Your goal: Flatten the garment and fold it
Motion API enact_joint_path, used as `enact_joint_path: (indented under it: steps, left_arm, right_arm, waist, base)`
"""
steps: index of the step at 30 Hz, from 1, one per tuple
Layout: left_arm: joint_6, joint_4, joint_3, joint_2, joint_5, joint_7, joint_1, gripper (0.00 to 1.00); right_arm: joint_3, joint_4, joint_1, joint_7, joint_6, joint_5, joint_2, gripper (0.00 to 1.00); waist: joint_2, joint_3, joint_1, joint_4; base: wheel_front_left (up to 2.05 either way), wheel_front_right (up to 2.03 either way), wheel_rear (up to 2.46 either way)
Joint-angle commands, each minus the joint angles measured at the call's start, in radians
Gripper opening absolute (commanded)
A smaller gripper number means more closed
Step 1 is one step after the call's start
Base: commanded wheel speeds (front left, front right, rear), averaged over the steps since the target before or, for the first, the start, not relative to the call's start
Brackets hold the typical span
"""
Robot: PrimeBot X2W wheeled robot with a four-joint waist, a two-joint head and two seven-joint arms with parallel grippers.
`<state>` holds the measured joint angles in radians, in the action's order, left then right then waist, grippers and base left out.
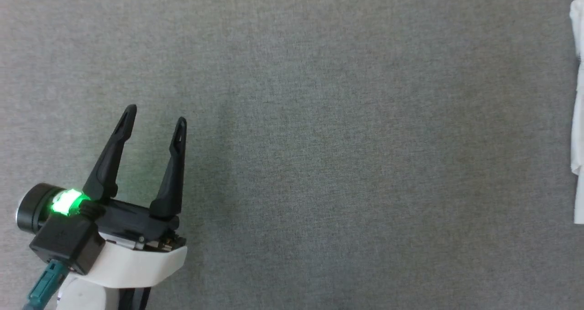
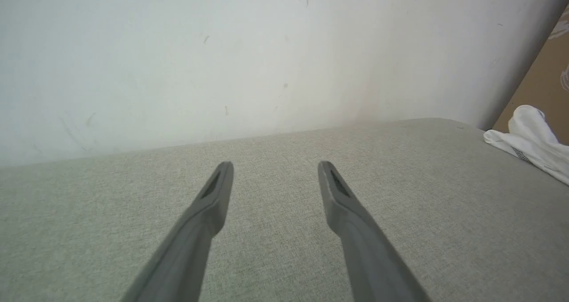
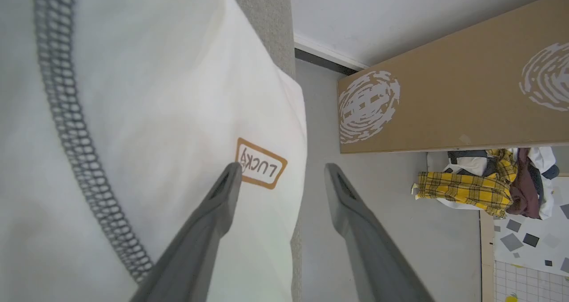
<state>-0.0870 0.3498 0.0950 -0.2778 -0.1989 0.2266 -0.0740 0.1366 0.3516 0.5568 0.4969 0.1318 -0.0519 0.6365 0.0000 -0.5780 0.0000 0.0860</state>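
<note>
Garment (image 3: 169,93): white. Stitching (image 3: 66,115): dark grey zigzag. Patch (image 3: 261,163): brown outline, dark lettering "LUCKY". Table covering (image 1: 342,118): plain grey weave. Left gripper (image 1: 156,113): black, with green light (image 1: 66,202). Board (image 3: 453,97): brown, white whorl prints. Cloth heap (image 3: 458,191): yellow plaid, maroon.

Between and ahead of the left gripper's (image 1: 156,113) spread jaws the grey cloth surface (image 1: 319,141) offers open passage on both sides, closed off beyond the tips by a white wall (image 2: 178,70), with the garment (image 2: 529,137) well off to the right of the jaws at the surface's edge. At the right gripper (image 3: 283,166) the garment lies close behind the jaw on the wrist view's left, its edge falling between the two parted jaws. Past the other jaw, open floor (image 3: 391,231) runs to a cardboard panel (image 3: 444,106) and a pile of clothes (image 3: 480,186), both well apart from the tips
</note>
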Motion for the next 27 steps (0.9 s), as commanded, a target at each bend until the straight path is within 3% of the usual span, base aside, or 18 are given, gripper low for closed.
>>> enact_joint_path:
  steps: [1,9,14,21,27]
  left_arm:
    - [0.010,-0.007,-0.006,0.010,-0.015,0.007,0.001,1.00]
    - [0.054,-0.054,-0.025,0.047,-0.030,0.021,0.057,1.00]
    - [0.067,-0.069,-0.033,0.067,-0.040,0.028,0.109,1.00]
    - [0.080,-0.079,-0.037,0.073,-0.031,0.032,0.176,1.00]
    - [0.087,-0.091,-0.032,0.079,-0.016,0.034,0.222,1.00]
  right_arm:
    - [-0.005,0.013,0.016,-0.012,-0.001,0.004,-0.004,1.00]
    - [0.012,0.018,-0.010,-0.110,-0.001,-0.018,-0.054,1.00]
    - [0.061,-0.037,-0.072,-0.188,-0.001,-0.062,-0.153,1.00]
    - [0.121,-0.221,-0.209,-0.306,-0.001,-0.109,-0.318,1.00]
    - [0.102,-0.361,-0.343,-0.377,-0.001,-0.086,-0.438,1.00]
  waist:
    - [0.0000,0.044,0.0000,0.000]
    - [0.0000,0.212,0.0000,-0.003]
    - [0.0000,0.309,0.0000,-0.007]
    - [0.0000,0.407,0.0000,-0.029]
    - [0.0000,0.480,0.0000,-0.043]
  base:
    - [0.00,0.00,0.00]
    - [0.00,0.00,0.00]
    - [0.00,0.00,0.00]
    - [0.00,0.00,0.00]
    - [0.00,0.00,0.00]
